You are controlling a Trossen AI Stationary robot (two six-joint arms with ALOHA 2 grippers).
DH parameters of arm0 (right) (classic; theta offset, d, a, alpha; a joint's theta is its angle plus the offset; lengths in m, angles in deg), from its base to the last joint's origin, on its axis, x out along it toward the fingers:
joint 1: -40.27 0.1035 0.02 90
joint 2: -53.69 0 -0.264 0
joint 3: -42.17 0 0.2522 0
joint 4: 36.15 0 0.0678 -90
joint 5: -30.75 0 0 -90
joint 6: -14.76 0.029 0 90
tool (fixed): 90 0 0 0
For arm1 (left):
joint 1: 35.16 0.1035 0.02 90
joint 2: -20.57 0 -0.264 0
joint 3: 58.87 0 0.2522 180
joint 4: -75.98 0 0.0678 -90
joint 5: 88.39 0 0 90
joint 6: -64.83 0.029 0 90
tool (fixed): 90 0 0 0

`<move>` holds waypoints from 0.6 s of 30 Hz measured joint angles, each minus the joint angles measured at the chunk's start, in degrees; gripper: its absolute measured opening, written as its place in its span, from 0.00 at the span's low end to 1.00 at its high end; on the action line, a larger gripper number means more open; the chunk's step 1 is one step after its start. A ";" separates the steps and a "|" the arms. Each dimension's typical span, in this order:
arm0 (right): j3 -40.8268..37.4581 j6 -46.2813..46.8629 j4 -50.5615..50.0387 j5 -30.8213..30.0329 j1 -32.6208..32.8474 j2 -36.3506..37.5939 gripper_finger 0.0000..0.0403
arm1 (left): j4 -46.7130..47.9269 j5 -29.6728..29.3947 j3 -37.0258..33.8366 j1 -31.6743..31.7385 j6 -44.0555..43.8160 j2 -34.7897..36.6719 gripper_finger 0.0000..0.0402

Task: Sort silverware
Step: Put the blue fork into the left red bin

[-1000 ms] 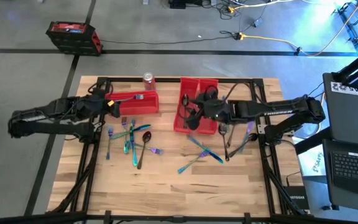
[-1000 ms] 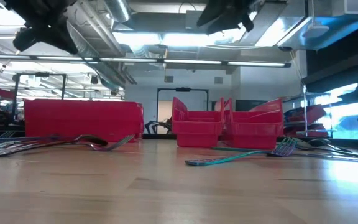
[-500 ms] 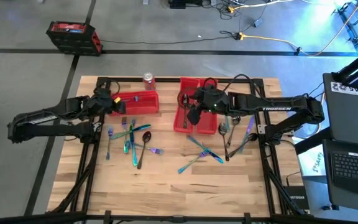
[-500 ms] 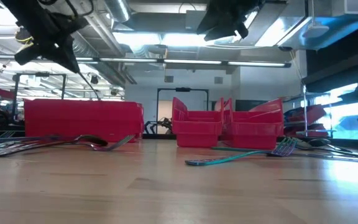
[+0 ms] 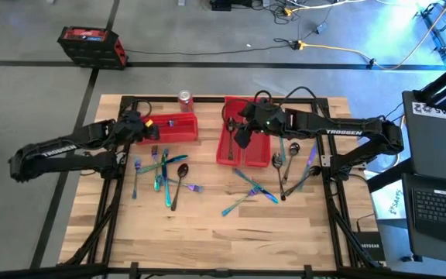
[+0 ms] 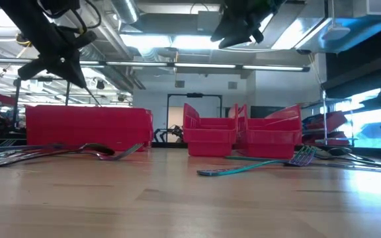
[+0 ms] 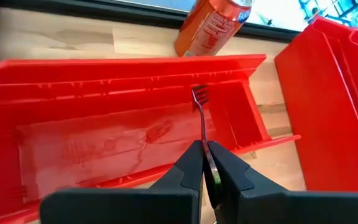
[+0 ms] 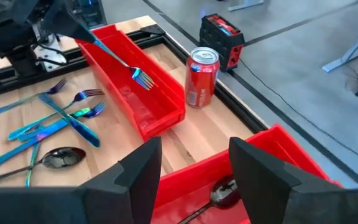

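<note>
Red bins (image 5: pixel 170 128) are set on the wooden worktop (image 5: pixel 207 232); a soda can (image 5: pixel 185 99) stands upright just beside one; a laptop (image 5: pixel 440 205) is seen at the right.

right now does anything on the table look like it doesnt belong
Yes: a red soda can stands upright at the table's far edge, just behind the long red bin, among forks, spoons and knives being sorted. It isn't silverware.
</note>
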 joint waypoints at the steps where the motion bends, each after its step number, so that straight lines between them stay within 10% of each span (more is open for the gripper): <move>1: 0.02 -0.52 0.21 0.04 -0.25 -0.21 0.43 | -0.24 0.85 -0.38 0.42 0.01 0.00 0.00; 18: 0.02 -0.60 2.30 4.43 -1.64 -2.44 0.43 | -6.17 15.50 -0.71 12.18 2.72 -8.05 0.00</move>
